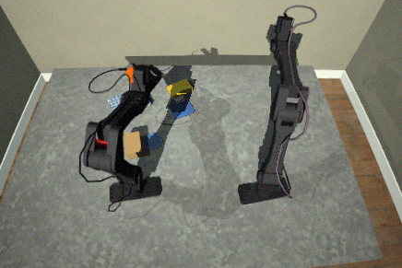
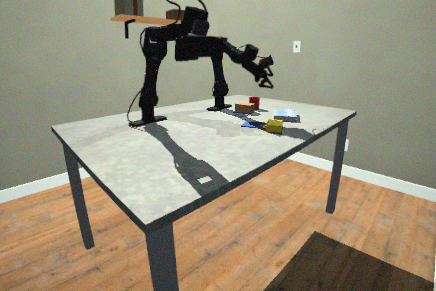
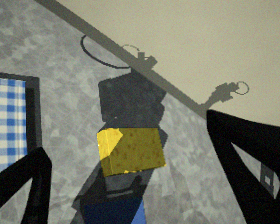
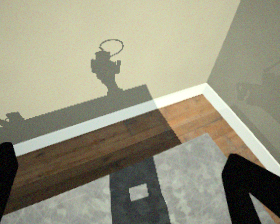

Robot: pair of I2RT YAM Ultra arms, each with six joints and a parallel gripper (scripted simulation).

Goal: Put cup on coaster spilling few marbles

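Note:
The red cup (image 2: 254,102) stands on the table beside a tan block (image 2: 244,107); from above it (image 1: 100,142) is mostly hidden by the left arm. I cannot see its marbles. A flat blue disc (image 1: 155,141) lies just right of the tan block (image 1: 133,145), and a flat blue square (image 1: 184,109) lies farther back; I cannot tell which is the coaster. My left gripper (image 2: 265,76) is open and empty, high above the table, short of the yellow block (image 3: 131,150) and to its left. My right gripper (image 4: 123,160) is open and empty, raised high and pointing past the table edge.
A yellow block (image 1: 180,87) sits next to the blue square (image 3: 125,222). A blue checkered cloth (image 1: 115,102) lies near the left arm's wrist and also shows in the left wrist view (image 3: 13,122). A wall shelf (image 2: 142,18) holds boxes behind the arms.

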